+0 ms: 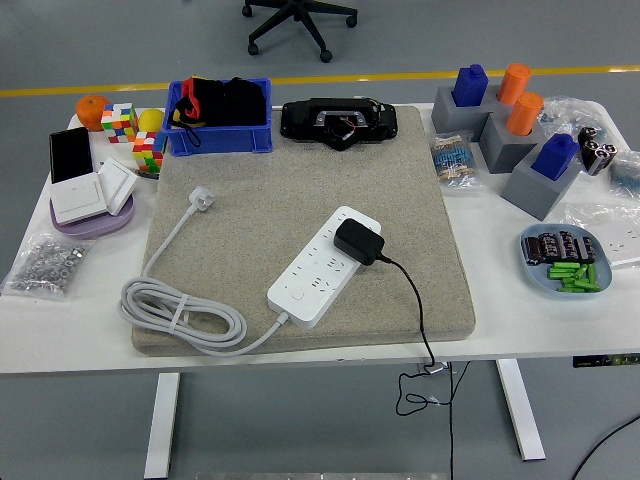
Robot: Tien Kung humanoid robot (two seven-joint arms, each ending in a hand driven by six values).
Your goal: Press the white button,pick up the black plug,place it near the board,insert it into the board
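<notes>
Neither robot hand is showing up in the head view, so I can't tell what the fingers are doing or how far they are from anything. The black plug (357,241) is sitting on the white power strip (324,266), toward its far end, on the beige mat (300,170). Its black cord (417,300) is trailing off over the table's near edge.

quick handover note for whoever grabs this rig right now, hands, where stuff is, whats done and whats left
Hands: neither robot hand is in view.
Things: the white power strip lies on the beige mat, with its white button at the near end. The black plug sits on the strip's far end; whether it is fully seated cannot be told.
Done: nothing can be confirmed from this view.
Left: check the button and the plug's seating.
</notes>
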